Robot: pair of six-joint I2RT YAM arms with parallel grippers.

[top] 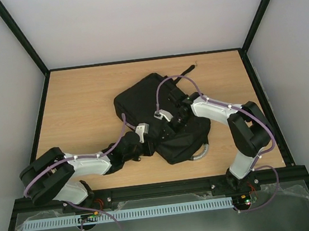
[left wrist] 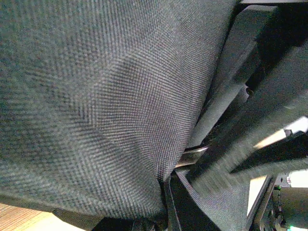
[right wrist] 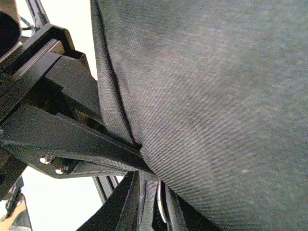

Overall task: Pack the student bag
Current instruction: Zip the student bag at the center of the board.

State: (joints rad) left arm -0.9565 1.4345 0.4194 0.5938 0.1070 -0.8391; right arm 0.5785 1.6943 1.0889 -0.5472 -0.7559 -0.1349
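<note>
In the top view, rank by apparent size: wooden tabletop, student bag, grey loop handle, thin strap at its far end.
1. wooden tabletop
2. student bag
3. grey loop handle and thin strap: both small, too alike to rank

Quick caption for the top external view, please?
Both arms reach over the student bag on the wooden table, left gripper at its near edge, right gripper at its middle.

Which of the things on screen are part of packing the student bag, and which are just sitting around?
Part of the job: student bag; left gripper and right gripper, both at its fabric.
Just there: wooden table; white slotted rail along the near edge; purple cables on the arms.
</note>
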